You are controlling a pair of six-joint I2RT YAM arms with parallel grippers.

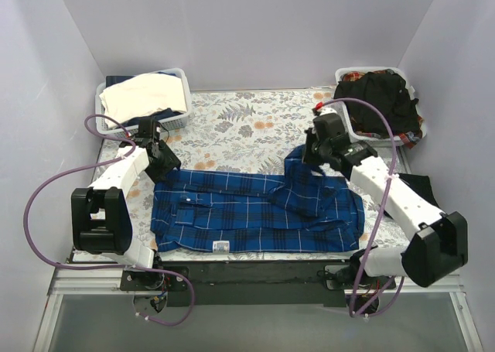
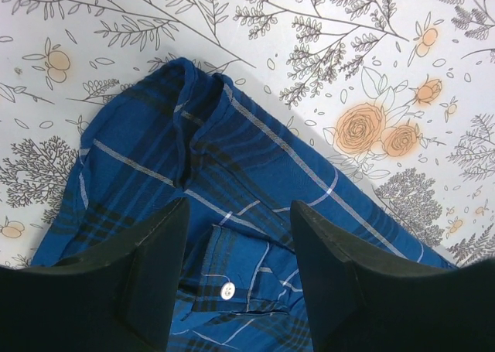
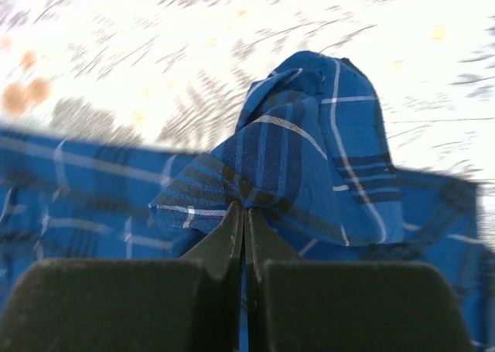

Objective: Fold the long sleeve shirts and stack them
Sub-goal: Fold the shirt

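A royal-blue plaid long sleeve shirt lies spread on the floral table, with a small white label near its front hem. My right gripper is shut on a bunched part of the shirt at its far right corner and holds that fold lifted. My left gripper is open over the shirt's far left corner, its fingers either side of a buttoned cuff. A plain black shirt lies in the right basket.
A white lattice basket at the back left holds cream cloth. A second white basket at the back right holds dark clothes, one with red. Grey walls close in three sides. A purple cable loops by each arm.
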